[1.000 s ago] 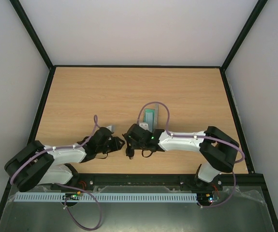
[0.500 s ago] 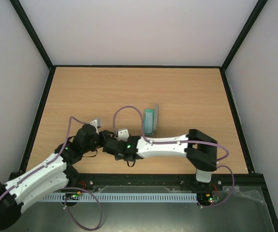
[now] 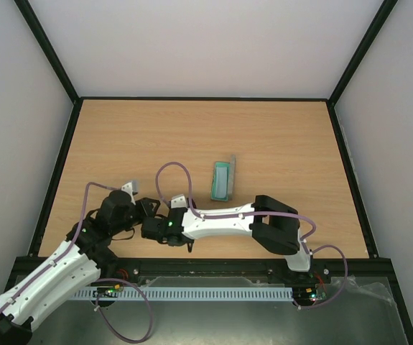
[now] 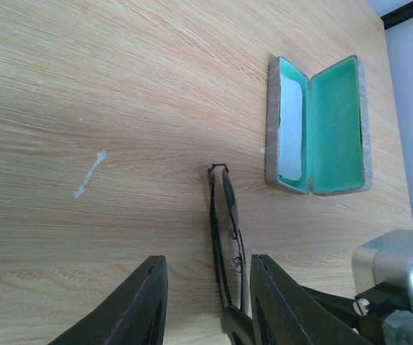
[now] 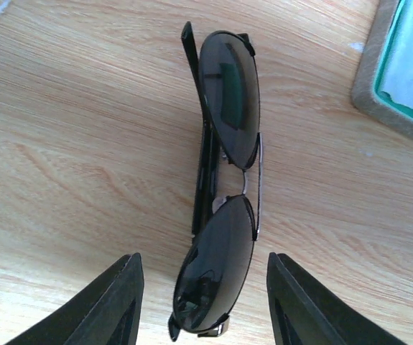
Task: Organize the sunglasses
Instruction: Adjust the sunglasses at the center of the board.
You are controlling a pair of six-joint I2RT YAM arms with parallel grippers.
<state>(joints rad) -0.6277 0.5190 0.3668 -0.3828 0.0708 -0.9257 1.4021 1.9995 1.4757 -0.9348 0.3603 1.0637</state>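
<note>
The sunglasses point(image 5: 224, 215) are folded, with dark lenses and a thin black frame, and rest on the wooden table. In the right wrist view they lie between the spread fingers of my right gripper point(image 5: 205, 257), touching neither. The left wrist view shows the sunglasses point(image 4: 226, 230) edge-on between the fingers of my left gripper point(image 4: 210, 260), nearer the right finger, with a gap on both sides. From above, my left gripper point(image 3: 143, 210) and right gripper point(image 3: 152, 228) meet at the near left, and they hide the sunglasses.
A grey case point(image 3: 223, 180) lies open to the right of the grippers, green inside point(image 4: 335, 122), with a pale cloth point(image 4: 289, 133) in one half. Its corner shows at the top right of the right wrist view point(image 5: 378, 86). The table's black front rail point(image 3: 206, 264) runs just in front of the grippers.
Both grippers have moved left along the near edge, away from the case. The right jaws have spread wider around the sunglasses. The left arm has stretched out.
</note>
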